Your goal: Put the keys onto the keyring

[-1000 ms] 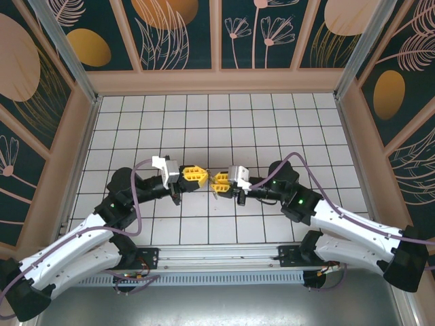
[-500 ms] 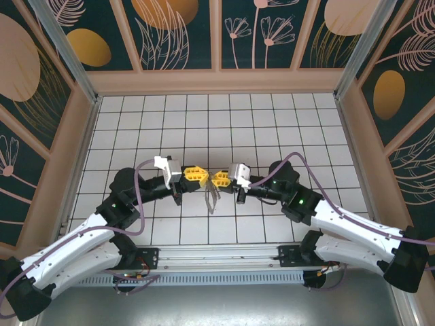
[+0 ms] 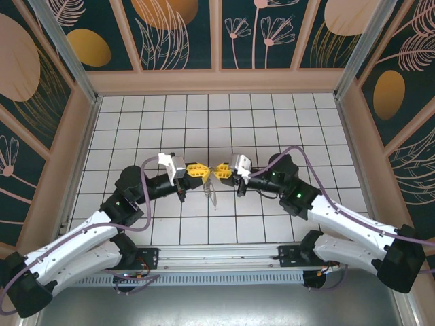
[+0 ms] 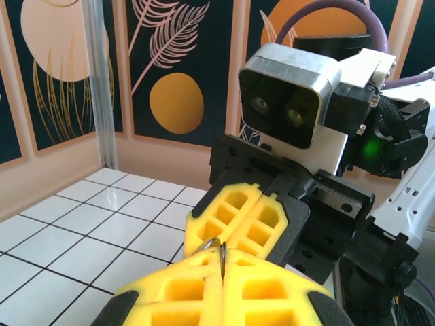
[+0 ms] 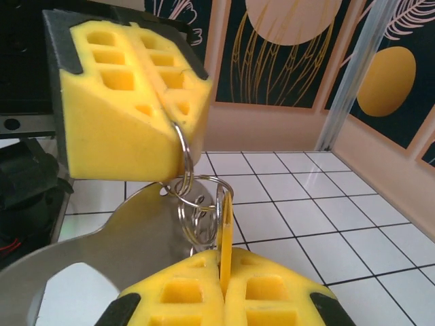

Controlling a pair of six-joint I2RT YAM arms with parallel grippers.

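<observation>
Where right gripper fingers press together, thin orange-yellow key pinched edge-on, tip up at wire rings; grey keyring hangs just beside; beyond, left gripper closed fingers pinch keyring's top ring.

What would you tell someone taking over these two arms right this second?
The left hand is shut on a silver wire ring of the flat grey oval keyring, which hangs beneath it.
The right hand is shut on the thin orange-yellow key, seen edge-on, upright beside the rings.
Both hands meet tip to tip above the white tiled table.
Done: key and keyring lifted and brought together.
Left: thread the key onto a ring; whether it has begun to slip on, I cannot tell.
</observation>
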